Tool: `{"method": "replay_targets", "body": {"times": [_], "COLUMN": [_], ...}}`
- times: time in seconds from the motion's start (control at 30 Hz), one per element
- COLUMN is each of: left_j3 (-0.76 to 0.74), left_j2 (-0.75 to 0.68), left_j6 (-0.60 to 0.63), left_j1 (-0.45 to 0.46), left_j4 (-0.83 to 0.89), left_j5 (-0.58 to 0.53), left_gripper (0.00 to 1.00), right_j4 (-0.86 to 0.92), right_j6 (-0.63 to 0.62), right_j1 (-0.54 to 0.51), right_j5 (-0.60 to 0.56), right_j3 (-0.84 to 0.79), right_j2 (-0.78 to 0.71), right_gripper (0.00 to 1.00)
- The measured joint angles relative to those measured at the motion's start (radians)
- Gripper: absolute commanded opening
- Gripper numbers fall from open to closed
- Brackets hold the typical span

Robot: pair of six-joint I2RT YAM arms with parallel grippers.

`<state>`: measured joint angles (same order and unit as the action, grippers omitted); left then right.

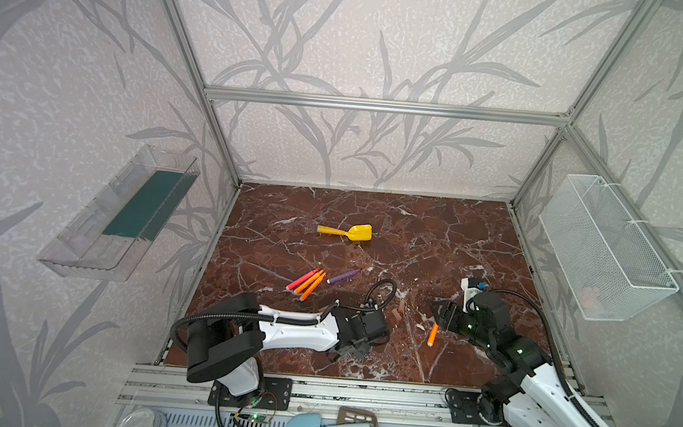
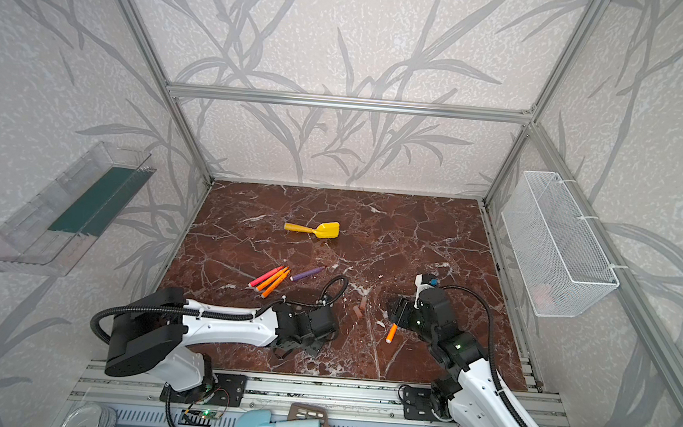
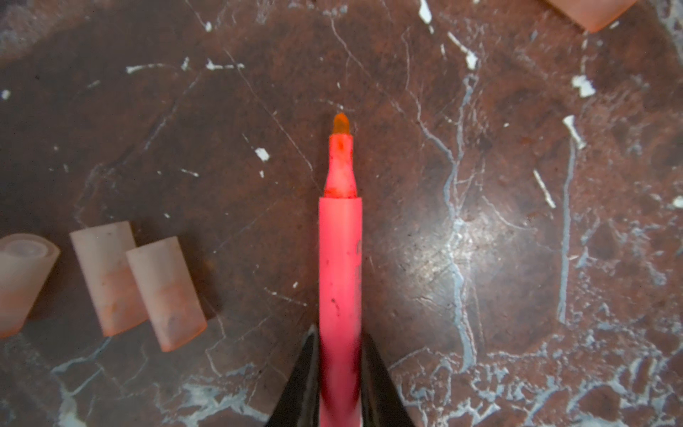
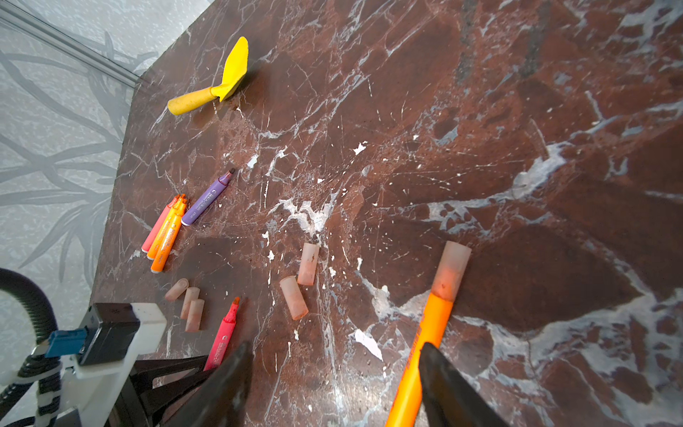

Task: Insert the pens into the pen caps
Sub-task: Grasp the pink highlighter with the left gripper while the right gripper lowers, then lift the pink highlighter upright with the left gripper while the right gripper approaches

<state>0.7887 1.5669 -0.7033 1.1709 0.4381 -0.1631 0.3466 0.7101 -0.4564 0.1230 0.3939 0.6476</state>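
A: Over the brown marble table (image 1: 413, 237) we see the left gripper (image 3: 340, 331) clamped on a pink-red pen (image 3: 340, 258), its tip bare, with three loose caps (image 3: 166, 292) lying near it.

B: And we find the right gripper (image 4: 334, 347) with jaws spread wide, gripping nothing. An orange pen (image 4: 428, 332) wearing its cap (image 4: 452, 270) lies on the marble just beside one finger. Four more pens (image 1: 309, 283) lie together farther back.

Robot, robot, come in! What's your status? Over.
Left gripper shut on pink pen, uncapped. Right gripper open around capped orange pen. Three loose caps beside pink pen, nothing between.
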Motion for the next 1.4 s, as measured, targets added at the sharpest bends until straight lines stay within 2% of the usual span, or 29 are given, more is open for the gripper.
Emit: {"method": "replay_targets", "body": {"times": [0.17, 0.3, 0.5, 0.77, 0.97, 1.23, 1.3, 1.4], "left_j3": [0.03, 0.065, 0.08, 0.028, 0.0, 0.0, 0.0, 0.0], "left_j2": [0.003, -0.018, -0.136, -0.281, -0.309, -0.309, -0.309, -0.308], "left_j6": [0.014, 0.029, 0.04, 0.058, 0.059, 0.065, 0.065, 0.068], "left_j1": [0.0, 0.0, 0.0, 0.0, 0.0, 0.0, 0.0, 0.0], "left_j4": [0.007, 0.005, -0.006, -0.138, -0.192, -0.226, -0.231, -0.235], "left_j5": [0.014, 0.019, 0.03, 0.091, 0.124, 0.152, 0.158, 0.165], "left_gripper": [0.12, 0.09, 0.07, 0.07, 0.06, 0.06, 0.06, 0.06], "right_j4": [-0.044, -0.091, -0.24, -0.494, -0.637, -0.715, -0.719, -0.731], "right_j6": [0.037, 0.078, 0.156, 0.261, 0.299, 0.344, 0.353, 0.363], "right_j1": [-0.062, -0.197, -0.377, -0.488, -0.517, -0.521, -0.522, -0.523], "right_j5": [0.012, -0.019, -0.072, -0.114, -0.132, -0.167, -0.177, -0.187], "right_j3": [-0.029, -0.034, -0.061, -0.148, -0.148, -0.148, -0.144, -0.126], "right_j2": [-0.027, -0.029, -0.022, 0.06, 0.126, 0.21, 0.236, 0.276], "right_gripper": [0.71, 0.71, 0.73, 0.77, 0.76, 0.64, 0.55, 0.5]}}
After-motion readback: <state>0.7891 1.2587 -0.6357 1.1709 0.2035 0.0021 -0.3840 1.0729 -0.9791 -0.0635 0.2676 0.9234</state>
